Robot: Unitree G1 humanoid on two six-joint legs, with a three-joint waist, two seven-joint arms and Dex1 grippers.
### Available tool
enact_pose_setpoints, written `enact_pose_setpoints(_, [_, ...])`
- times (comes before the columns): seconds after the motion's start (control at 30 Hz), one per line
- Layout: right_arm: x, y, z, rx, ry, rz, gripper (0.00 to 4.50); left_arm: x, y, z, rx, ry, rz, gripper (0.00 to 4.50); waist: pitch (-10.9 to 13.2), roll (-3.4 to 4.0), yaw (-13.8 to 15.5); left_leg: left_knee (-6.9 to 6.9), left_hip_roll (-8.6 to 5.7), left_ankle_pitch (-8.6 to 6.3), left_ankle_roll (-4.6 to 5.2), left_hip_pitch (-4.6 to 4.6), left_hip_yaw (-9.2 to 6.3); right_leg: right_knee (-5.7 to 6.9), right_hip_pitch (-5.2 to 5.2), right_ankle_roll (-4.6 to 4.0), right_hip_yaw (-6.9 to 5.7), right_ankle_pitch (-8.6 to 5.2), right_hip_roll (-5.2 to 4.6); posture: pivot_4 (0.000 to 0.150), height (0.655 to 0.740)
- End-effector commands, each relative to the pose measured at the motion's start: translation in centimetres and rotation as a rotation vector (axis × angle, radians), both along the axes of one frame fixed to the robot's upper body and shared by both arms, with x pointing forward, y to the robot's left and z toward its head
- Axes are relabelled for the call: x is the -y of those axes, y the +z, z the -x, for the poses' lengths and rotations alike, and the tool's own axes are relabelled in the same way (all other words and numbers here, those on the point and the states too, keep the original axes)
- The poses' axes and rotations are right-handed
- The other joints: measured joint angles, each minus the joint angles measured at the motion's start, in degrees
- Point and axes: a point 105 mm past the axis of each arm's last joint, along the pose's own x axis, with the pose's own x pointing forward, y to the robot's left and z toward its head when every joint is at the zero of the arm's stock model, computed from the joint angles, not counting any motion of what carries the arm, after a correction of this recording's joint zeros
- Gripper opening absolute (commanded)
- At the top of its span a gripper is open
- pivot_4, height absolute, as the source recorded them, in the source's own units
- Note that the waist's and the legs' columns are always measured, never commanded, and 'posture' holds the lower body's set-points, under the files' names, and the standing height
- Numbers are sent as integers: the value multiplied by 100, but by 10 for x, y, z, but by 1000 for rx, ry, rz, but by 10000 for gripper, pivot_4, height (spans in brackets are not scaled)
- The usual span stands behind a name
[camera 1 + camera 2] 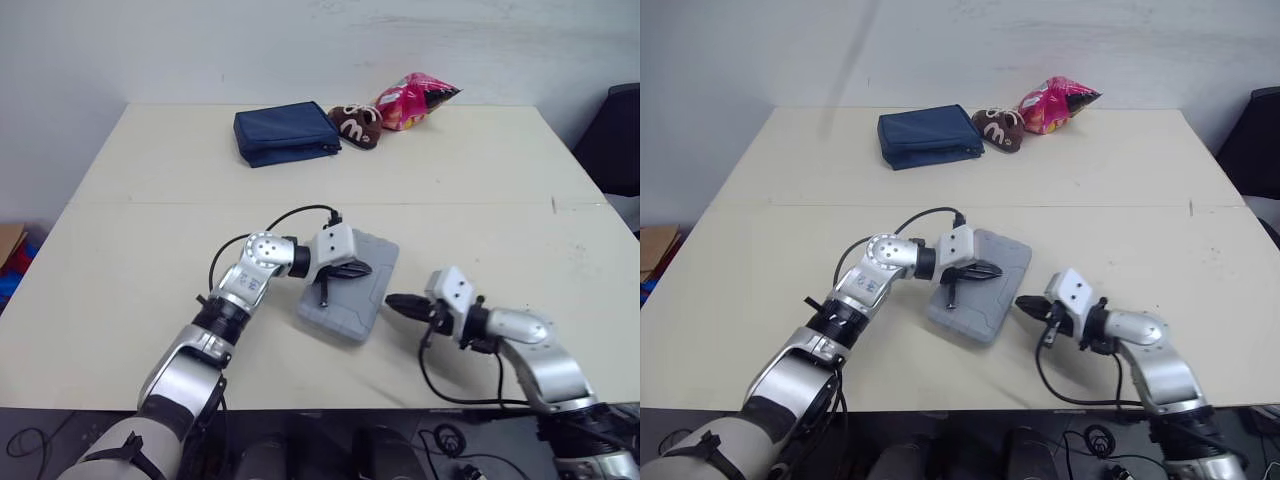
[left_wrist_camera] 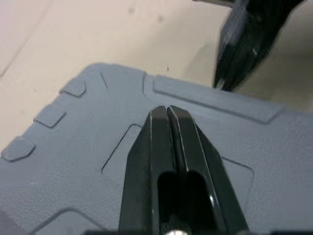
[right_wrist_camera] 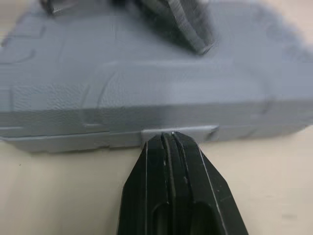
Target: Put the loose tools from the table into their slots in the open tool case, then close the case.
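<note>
Fingers together and empty, left gripper (image 1: pixel 364 268) pins the closed grey plastic tool case (image 1: pixel 347 314); right gripper (image 1: pixel 392 300), likewise, likely presses its 3 o'clock latch (image 3: pixel 208 133).

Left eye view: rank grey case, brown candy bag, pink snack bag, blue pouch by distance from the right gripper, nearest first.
From the right gripper:
1. Grey case, just beside the tips, on the robot's left.
2. Brown candy bag, far back, roughly straight ahead.
3. Pink snack bag, behind the brown one, and blue pouch, far back left: too close to call.
</note>
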Motion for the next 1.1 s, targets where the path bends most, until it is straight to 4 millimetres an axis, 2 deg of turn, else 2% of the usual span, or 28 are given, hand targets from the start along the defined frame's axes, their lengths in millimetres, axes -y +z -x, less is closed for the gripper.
enact_pose_setpoints(0.03, [22,23,1,95,-16,12,561,-25,1,10,4,-16,76,0,16,2,-10,-2,2,0,-2,-3,1,0,-3,-2,-1,-1,1,1500,7400])
enact_pose_setpoints(0.13, [41,28,8,87,-18,76,561,-51,32,18,87,-21,158,0,78,12,11,-3,4,3,-7,-10,1,3,-10,-7,-5,-4,5,1500,7400])
enact_pose_setpoints(0.23, [50,32,16,92,10,105,561,-82,49,26,127,15,169,0,137,8,26,1,3,7,-5,-23,-4,3,-15,-7,-10,-3,2,1500,7400])
enact_pose_setpoints(0.3, [58,37,19,109,7,110,561,-115,59,30,113,102,190,0,142,10,24,2,0,7,-3,-27,-4,3,-15,-6,-13,-3,0,1500,7400])
enact_pose_setpoints(0.37, [70,40,24,72,0,102,0,-154,62,33,65,234,176,4891,144,13,8,1,-3,7,0,-25,-3,3,-11,-4,-11,-2,-1,1500,7400])
enact_pose_setpoints(0.4, [76,42,25,94,-1,125,3181,-172,60,37,59,287,147,7802,146,16,-6,0,-2,6,1,-25,-1,3,-12,-3,-10,-2,0,1500,7400])
enact_pose_setpoints(0.47, [87,45,27,109,-15,158,9572,-202,55,44,52,398,79,16345,158,23,-15,-6,-2,5,2,-23,1,5,-12,-2,-9,-2,1,1500,7400])
enact_pose_setpoints(0.53, [102,49,28,125,-38,189,18999,-234,49,56,31,510,20,25556,172,24,8,-8,-2,3,4,-24,1,1,-12,-1,-10,-3,0,1500,7400])
enact_pose_setpoints(0.67, [118,55,30,144,-49,232,39666,-273,40,69,33,651,-68,44846,197,34,78,-7,-5,-9,8,-25,-4,-18,-14,-1,-9,-3,-11,1500,7400])
enact_pose_setpoints(0.7, [121,57,29,149,-56,233,44741,-282,37,72,47,676,-99,45000,199,38,84,-7,-5,-12,3,-25,-4,-18,-16,-1,-7,-2,-13,1500,7400])
enact_pose_setpoints(0.73, [124,62,26,167,-70,230,44741,-293,35,73,49,733,-110,45000,204,46,83,-7,-5,-21,-13,-23,-4,-17,-16,-1,-5,-2,-14,1500,7400])
enact_pose_setpoints(0.83, [128,65,22,182,-79,243,44741,-306,36,73,86,809,-119,45000,220,67,60,-9,-4,-28,-25,-23,-3,-15,-20,-2,-4,-3,-13,1500,7400])
enact_pose_setpoints(1.1, [112,69,2,225,-59,213,44741,-300,39,70,137,839,-71,45000,230,67,6,-12,-1,-15,-9,-25,4,-11,-25,-3,-5,-3,-8,1500,7400])
